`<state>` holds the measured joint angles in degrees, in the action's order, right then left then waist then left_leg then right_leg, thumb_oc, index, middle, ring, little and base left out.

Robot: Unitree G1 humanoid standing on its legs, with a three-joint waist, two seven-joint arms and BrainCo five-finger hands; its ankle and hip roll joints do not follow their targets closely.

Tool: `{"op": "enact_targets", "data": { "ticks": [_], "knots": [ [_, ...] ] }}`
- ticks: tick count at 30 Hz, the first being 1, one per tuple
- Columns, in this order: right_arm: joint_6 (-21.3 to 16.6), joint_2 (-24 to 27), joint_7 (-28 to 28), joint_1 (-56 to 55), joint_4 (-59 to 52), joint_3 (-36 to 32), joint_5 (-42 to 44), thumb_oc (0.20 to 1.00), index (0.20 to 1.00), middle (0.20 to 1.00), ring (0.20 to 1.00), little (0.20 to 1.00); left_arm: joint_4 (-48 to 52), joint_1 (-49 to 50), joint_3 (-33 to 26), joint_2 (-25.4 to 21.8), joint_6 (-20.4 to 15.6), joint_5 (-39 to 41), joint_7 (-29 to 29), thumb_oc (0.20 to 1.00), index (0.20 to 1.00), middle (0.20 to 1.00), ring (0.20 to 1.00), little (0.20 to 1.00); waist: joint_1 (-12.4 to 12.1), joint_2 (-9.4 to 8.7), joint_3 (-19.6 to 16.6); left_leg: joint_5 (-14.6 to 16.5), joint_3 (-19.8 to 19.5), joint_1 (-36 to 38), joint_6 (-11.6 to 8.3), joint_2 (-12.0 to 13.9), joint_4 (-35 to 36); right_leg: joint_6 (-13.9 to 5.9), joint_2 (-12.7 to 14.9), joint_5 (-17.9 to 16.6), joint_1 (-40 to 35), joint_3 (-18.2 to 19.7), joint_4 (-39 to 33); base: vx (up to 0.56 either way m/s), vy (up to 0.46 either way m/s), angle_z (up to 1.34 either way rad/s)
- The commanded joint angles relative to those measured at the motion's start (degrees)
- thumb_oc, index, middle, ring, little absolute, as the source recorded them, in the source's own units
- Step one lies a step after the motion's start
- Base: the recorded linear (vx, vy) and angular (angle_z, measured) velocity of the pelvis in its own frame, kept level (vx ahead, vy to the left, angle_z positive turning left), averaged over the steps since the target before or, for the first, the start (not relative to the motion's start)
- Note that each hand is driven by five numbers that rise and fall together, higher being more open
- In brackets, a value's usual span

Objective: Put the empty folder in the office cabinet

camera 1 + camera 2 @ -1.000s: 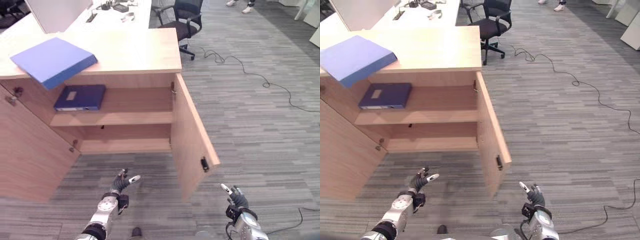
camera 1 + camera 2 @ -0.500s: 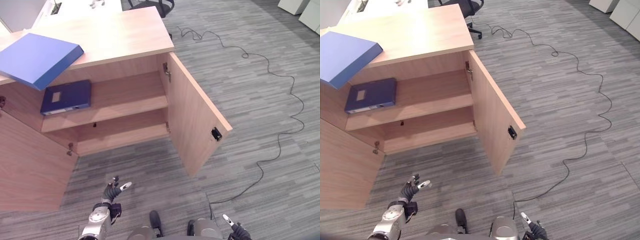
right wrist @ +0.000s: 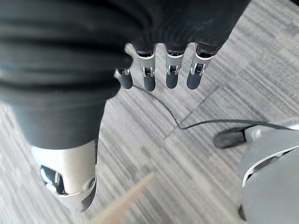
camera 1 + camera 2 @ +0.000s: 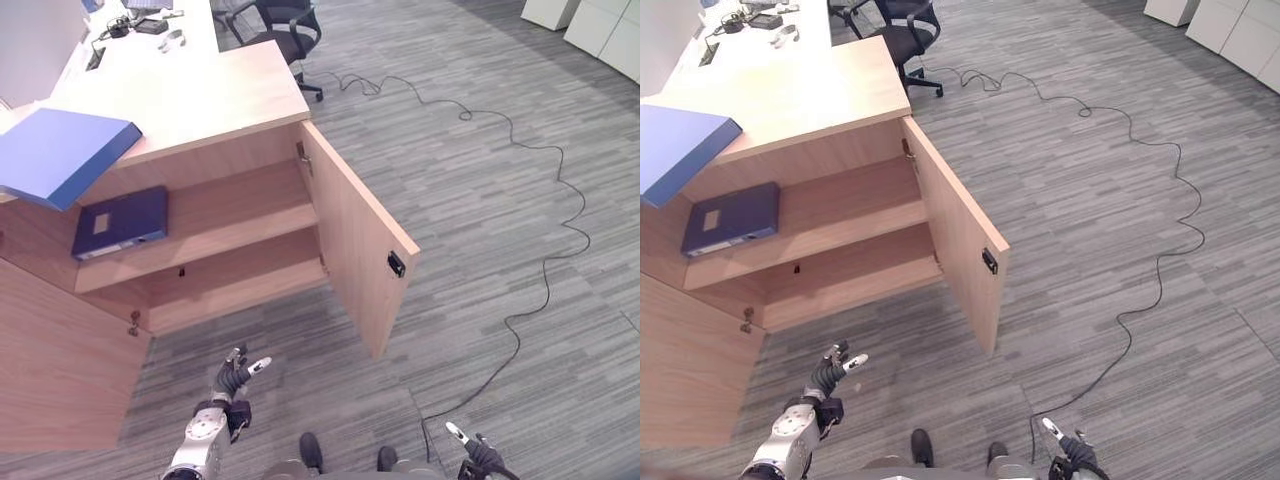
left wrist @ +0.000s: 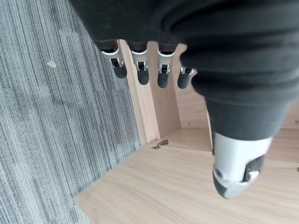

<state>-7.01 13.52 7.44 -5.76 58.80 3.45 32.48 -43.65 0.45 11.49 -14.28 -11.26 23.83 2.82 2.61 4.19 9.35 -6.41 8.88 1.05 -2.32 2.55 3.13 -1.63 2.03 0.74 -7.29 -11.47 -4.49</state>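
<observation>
A light blue folder point(image 4: 60, 155) lies flat on the wooden cabinet top point(image 4: 200, 100), at its left end, with one corner jutting over the front edge. On the upper shelf below it lies a dark blue folder point(image 4: 122, 220). Both cabinet doors stand open. My left hand point(image 4: 232, 378) hangs low over the carpet in front of the cabinet, open and holding nothing; its straight fingers point(image 5: 140, 70) point toward the wooden cabinet. My right hand point(image 4: 470, 455) is down at the lower right, open and empty, its fingers point(image 3: 170, 74) over the carpet.
The right cabinet door point(image 4: 355, 250) swings far out into the floor space. The left door point(image 4: 55, 350) stands open at the left. The lower shelf point(image 4: 230, 290) is bare. A black office chair point(image 4: 280, 25) and a desk point(image 4: 140, 40) with small items stand behind the cabinet.
The camera has shifted, so the cabinet now sits further left and away. Both hands stay low and open. Neither folder has moved.
</observation>
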Motion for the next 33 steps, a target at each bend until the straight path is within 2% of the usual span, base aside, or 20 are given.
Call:
{"op": "enact_targets", "data": {
  "ticks": [1, 2, 3, 4, 5, 6, 7, 10, 12, 16, 18, 19, 20, 22, 24, 26, 28, 30, 31, 33],
  "knots": [
    [-1.9, 1.3, -0.7, 2.2, -3.5, 1.3, -2.0, 1.000, 1.000, 1.000, 1.000, 1.000, 1.4, -3.1, 0.3, -0.8, -1.9, -0.2, -0.2, 1.000, 1.000, 1.000, 1.000, 1.000, -0.3, -3.61, 2.6, 2.2, -3.5, -4.9, -3.12, 0.9, -4.3, -4.77, 4.8, 0.4, 1.1, 2.8, 0.3, -0.18, 0.146, 0.09],
    [-1.8, 1.7, -0.9, 2.5, -4.6, 1.8, -2.5, 1.000, 1.000, 1.000, 1.000, 1.000, 1.3, -3.3, 0.4, -0.8, -2.0, -0.7, -0.3, 1.000, 1.000, 1.000, 1.000, 1.000, -0.4, -4.04, 2.5, 2.5, -3.8, -4.9, -3.62, 2.5, -5.1, -5.06, 5.7, 0.0, 1.6, 2.5, 0.0, -0.18, 0.255, -0.12],
    [-1.8, 2.4, -1.5, 2.8, -7.4, 3.3, -4.1, 1.000, 1.000, 1.000, 1.000, 1.000, 1.5, -3.2, 0.5, -0.7, -2.1, -1.2, -0.3, 1.000, 1.000, 1.000, 1.000, 1.000, -0.4, -4.53, 2.0, 2.4, -4.8, -3.4, -4.52, 6.8, -5.3, -5.95, 7.6, -0.9, 2.3, 1.3, -0.5, -0.10, 0.189, -0.10],
    [-1.8, 2.4, -1.5, 2.8, -7.5, 3.4, -4.1, 1.000, 1.000, 1.000, 1.000, 1.000, 1.5, -3.2, 0.5, -0.7, -2.1, -1.2, -0.3, 1.000, 1.000, 1.000, 1.000, 1.000, -0.3, -4.47, 2.0, 2.4, -4.9, -3.2, -4.58, 6.9, -5.3, -5.93, 7.5, -0.8, 2.2, 1.3, -0.5, -0.07, 0.309, 0.06],
    [-1.9, 3.0, -2.1, 2.7, -10.1, 4.7, -5.2, 1.000, 1.000, 1.000, 1.000, 1.000, 1.1, -3.0, 0.5, -0.5, -2.1, -1.3, 0.0, 1.000, 1.000, 1.000, 1.000, 1.000, 0.1, -4.37, 1.1, 0.9, -5.4, -1.5, -5.90, 11.2, -4.1, -6.85, 8.9, -1.2, 2.9, 0.5, -0.5, 0.00, 0.159, 0.28],
    [-1.8, 3.0, -2.1, 2.6, -10.2, 4.8, -5.2, 1.000, 1.000, 1.000, 1.000, 1.000, 1.1, -2.9, 0.5, -0.5, -2.2, -1.3, 0.0, 1.000, 1.000, 1.000, 1.000, 1.000, 0.2, -4.24, 1.2, 0.8, -5.5, -1.1, -6.03, 11.4, -3.8, -6.80, 8.8, -1.1, 2.6, 0.4, -0.5, 0.02, 0.385, 0.34],
    [-1.9, 3.6, -2.9, 2.8, -13.3, 6.6, -6.3, 1.000, 1.000, 1.000, 1.000, 1.000, 0.4, -2.8, 0.4, -0.2, -2.2, -1.3, 0.2, 1.000, 1.000, 1.000, 1.000, 1.000, 0.4, -3.74, 0.4, -3.0, -5.8, -0.4, -7.75, 15.6, -2.9, -7.90, 9.9, -1.1, 2.6, -0.5, -0.5, 0.05, 0.315, 0.48],
    [-1.9, 4.3, -3.3, 2.9, -15.4, 7.8, -7.6, 1.000, 1.000, 1.000, 1.000, 1.000, 0.1, -2.8, 0.5, -0.1, -2.4, -1.5, 0.4, 1.000, 1.000, 1.000, 1.000, 1.000, 0.6, -3.05, 0.2, -6.2, -6.4, 0.3, -9.18, 18.2, -1.5, -8.81, 10.6, -0.9, 1.6, -1.4, -0.5, 0.04, 0.218, 0.44],
    [-1.8, 4.6, -3.9, 3.1, -16.3, 8.6, -9.0, 1.000, 1.000, 1.000, 1.000, 1.000, -0.1, -2.8, 0.5, -0.2, -2.5, -1.5, 0.2, 1.000, 1.000, 1.000, 1.000, 1.000, 0.4, -2.63, -0.5, -4.9, -7.0, 0.9, -10.03, 18.5, -0.3, -9.46, 11.4, -0.6, 0.2, -1.9, -0.5, 0.12, 0.281, 0.35],
    [-1.7, 4.1, -3.4, 3.5, -15.6, 7.7, -9.1, 1.000, 1.000, 1.000, 1.000, 1.000, -0.4, -3.7, 1.2, -0.5, -2.3, -1.7, 0.2, 1.000, 1.000, 1.000, 1.000, 1.000, 0.5, -2.88, -0.5, -2.7, -4.3, 0.3, -10.59, 17.6, 0.1, -10.67, 13.8, -1.2, -1.4, -3.5, -0.3, 0.10, 0.334, 0.70],
    [-1.0, 2.8, -3.2, 3.7, -14.9, 7.0, -9.9, 1.000, 1.000, 1.000, 1.000, 1.000, 1.0, -4.0, 1.5, -1.6, -2.2, -2.3, -0.1, 1.000, 1.000, 1.000, 1.000, 1.000, 0.0, -3.74, -0.9, 0.9, -3.9, 0.0, -9.51, 14.1, 1.0, -12.24, 17.3, -3.4, -1.3, -3.7, 1.6, 0.14, 0.475, 0.70],
    [-0.6, 1.7, -3.2, 4.1, -13.8, 6.6, -9.9, 1.000, 1.000, 1.000, 1.000, 1.000, 1.2, -4.5, 1.5, -2.3, -2.0, -2.6, -0.3, 1.000, 1.000, 1.000, 1.000, 1.000, -0.3, -4.61, -0.8, 2.3, -3.3, 0.0, -8.16, 11.6, 1.3, -12.87, 19.5, -4.9, 0.2, -2.9, 4.0, 0.09, 0.333, 0.26],
    [-0.6, 1.7, -3.2, 4.1, -13.8, 6.6, -9.9, 1.000, 1.000, 1.000, 1.000, 1.000, 1.2, -4.5, 1.5, -2.3, -2.0, -2.6, -0.3, 1.000, 1.000, 1.000, 1.000, 1.000, -0.3, -4.61, -0.8, 2.3, -3.3, 0.0, -8.16, 11.6, 1.3, -12.87, 19.5, -4.9, 0.2, -2.9, 4.0, 0.08, 0.320, 0.09],
    [-0.5, -0.1, -2.8, 5.0, -13.1, 6.5, -9.3, 1.000, 1.000, 1.000, 1.000, 1.000, 1.7, -5.1, 1.5, -3.4, -2.1, -3.2, -0.1, 1.000, 1.000, 1.000, 1.000, 1.000, -1.0, -5.70, -0.1, 4.2, -2.3, -0.1, -5.76, 8.0, 1.3, -13.37, 22.4, -10.9, 2.3, -1.8, 6.2, 0.06, 0.319, 0.02],
    [-0.5, -0.2, -2.8, 5.1, -13.1, 6.5, -9.3, 1.000, 1.000, 1.000, 1.000, 1.000, 1.8, -5.1, 1.5, -3.5, -2.1, -3.2, -0.1, 1.000, 1.000, 1.000, 1.000, 1.000, -1.2, -5.83, -0.2, 4.2, -2.2, -0.1, -5.69, 7.9, 1.2, -13.37, 22.5, -11.0, 2.5, -1.6, 6.2, 0.02, 0.133, -0.04],
    [-0.1, -1.1, -2.8, 5.8, -12.0, 7.2, -9.9, 1.000, 1.000, 1.000, 1.000, 1.000, 2.0, -5.4, 0.8, -4.3, -2.2, -3.3, 0.4, 1.000, 1.000, 1.000, 1.000, 1.000, -1.8, -6.36, 0.3, 5.2, -1.4, -0.7, -4.36, 5.6, 1.2, -13.37, 24.0, -17.6, 4.0, -1.6, 6.3, 0.05, 0.280, -0.09],
    [-0.1, -1.6, -2.9, 5.9, -12.1, 7.6, -10.0, 1.000, 1.000, 1.000, 1.000, 1.000, 2.2, -5.4, 0.3, -4.5, -2.2, -2.8, 0.7, 1.000, 1.000, 1.000, 1.000, 1.000, -2.0, -6.29, 0.4, 5.8, -1.2, -0.9, -3.35, 4.3, 1.2, -13.37, 24.3, -18.9, 5.2, -1.0, 6.8, 0.06, 0.343, -0.15],
    [-0.3, -1.8, -3.2, 6.1, -12.2, 8.2, -9.8, 1.000, 1.000, 1.000, 1.000, 1.000, 1.9, -5.7, 0.2, -4.8, -2.1, -3.3, 0.9, 1.000, 1.000, 1.000, 1.000, 1.000, -2.1, -5.65, 0.8, 6.7, -1.3, -1.0, -1.54, 1.9, 1.3, -13.37, 22.7, -16.2, 5.5, 0.3, 9.6, 0.06, 0.420, -0.06],
    [-0.4, -1.8, -3.3, 6.0, -12.5, 8.4, -9.4, 1.000, 1.000, 1.000, 1.000, 1.000, 1.8, -6.0, 0.4, -4.7, -2.0, -3.4, 0.9, 1.000, 1.000, 1.000, 1.000, 1.000, -1.7, -5.39, 0.7, 6.8, -1.6, -0.9, -0.68, 0.7, 1.4, -12.76, 20.6, -13.9, 6.0, 2.5, 11.6, 0.03, 0.260, -0.02],
    [-0.4, -1.8, -3.3, 6.1, -12.5, 8.4, -9.3, 1.000, 1.000, 1.000, 1.000, 1.000, 1.8, -6.1, 0.4, -4.7, -2.0, -3.4, 0.9, 1.000, 1.000, 1.000, 1.000, 1.000, -1.8, -5.42, 0.6, 6.6, -1.5, -1.2, -0.66, 0.7, 1.5, -12.76, 20.7, -14.0, 6.3, 2.6, 11.5, 0.05, 0.177, 0.18]
  ]
}}
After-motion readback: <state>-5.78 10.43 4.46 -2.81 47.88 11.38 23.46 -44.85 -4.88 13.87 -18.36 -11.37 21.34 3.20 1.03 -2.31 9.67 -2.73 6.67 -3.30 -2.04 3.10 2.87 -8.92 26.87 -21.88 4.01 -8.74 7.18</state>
